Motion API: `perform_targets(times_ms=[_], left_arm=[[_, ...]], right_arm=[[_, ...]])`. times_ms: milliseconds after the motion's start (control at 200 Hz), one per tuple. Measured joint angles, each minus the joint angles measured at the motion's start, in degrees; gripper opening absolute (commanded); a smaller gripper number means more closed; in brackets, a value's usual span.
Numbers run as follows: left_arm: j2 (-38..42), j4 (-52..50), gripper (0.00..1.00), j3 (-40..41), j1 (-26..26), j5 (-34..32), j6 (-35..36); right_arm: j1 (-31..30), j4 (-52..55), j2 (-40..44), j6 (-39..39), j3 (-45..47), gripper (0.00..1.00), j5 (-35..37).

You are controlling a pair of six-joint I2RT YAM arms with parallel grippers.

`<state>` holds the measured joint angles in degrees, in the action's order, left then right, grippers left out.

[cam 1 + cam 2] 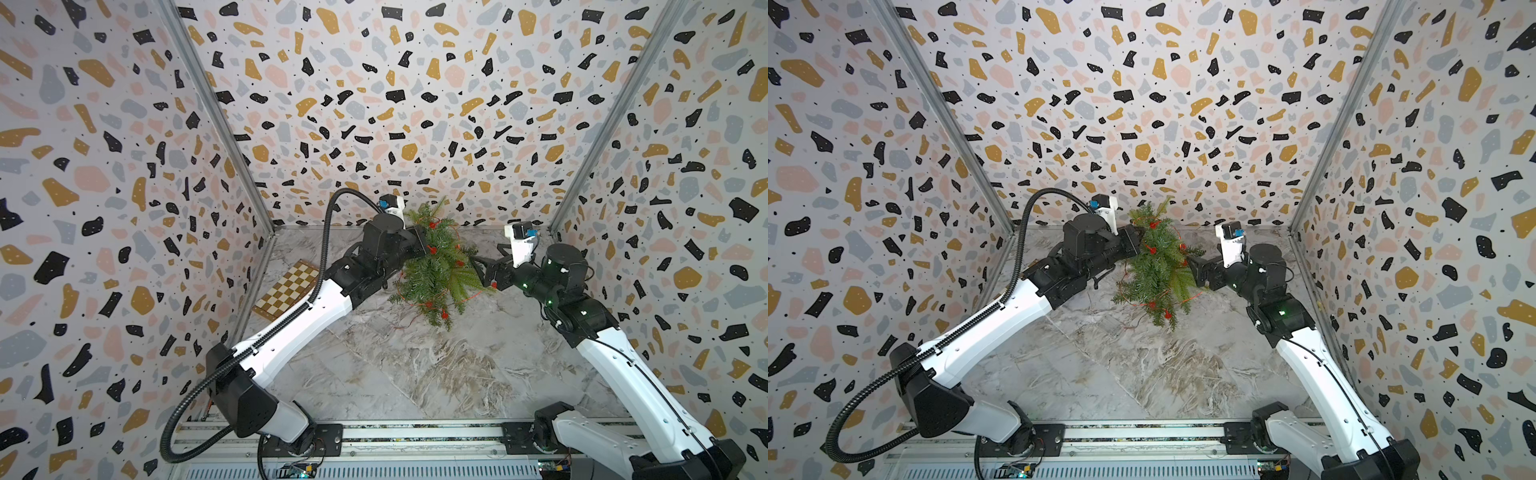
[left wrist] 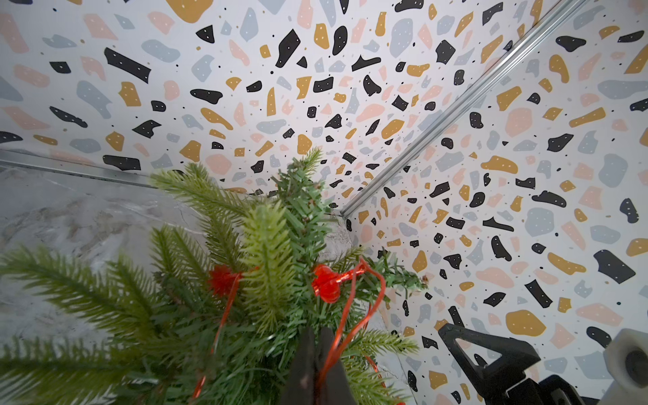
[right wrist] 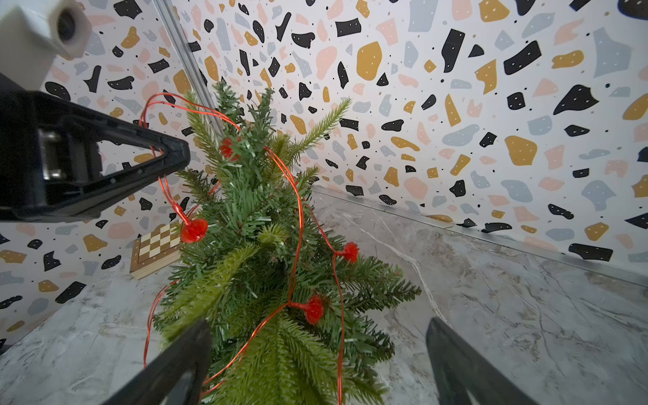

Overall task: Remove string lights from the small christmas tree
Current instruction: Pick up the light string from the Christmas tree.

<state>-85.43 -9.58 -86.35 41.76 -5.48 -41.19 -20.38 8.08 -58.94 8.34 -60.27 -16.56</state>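
Needles of small christmas tree: plastic, matt green, bristly; few tips paler, faint sheen. Wire of string lights: thin, copper-red, metallic shine; bulbs translucent red plastic, glossy. My left fingers and right fingers: black plastic, matt, smooth. My arm shells: white plastic, slight gloss. Top of counter: grey marble look, veined, dull sheen. Squares of chessboard: wood, smooth, 2 tones. Print on walls: terrazzo pattern, matt. Bare corner strips: brushed metal.
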Motion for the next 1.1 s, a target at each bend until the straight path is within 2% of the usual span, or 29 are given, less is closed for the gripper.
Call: perform_targets(times_ms=[280, 481, 661, 1101], left_arm=[[-0.09, -5.95, 0.00, -4.04, -0.02, 0.79, 4.28], [-0.94, -11.08, 0.00, -10.25, -0.68, 3.50, 8.15], [-1.20, -14.14, 0.00, -12.59, -2.19, 5.53, 10.54], [-5.33, -22.18, 0.00, -23.08, -4.22, 8.90, 16.55]], right_arm=[[0.00, -0.42, -2.73, 1.62, -1.53, 0.96, -1.05], [0.00, -0.96, -2.82, 1.95, -3.17, 0.96, -1.22], [0.00, -0.83, -2.97, 1.90, -4.74, 0.96, -1.18], [0.00, -0.81, -3.69, 1.86, -5.81, 0.97, -0.74]])
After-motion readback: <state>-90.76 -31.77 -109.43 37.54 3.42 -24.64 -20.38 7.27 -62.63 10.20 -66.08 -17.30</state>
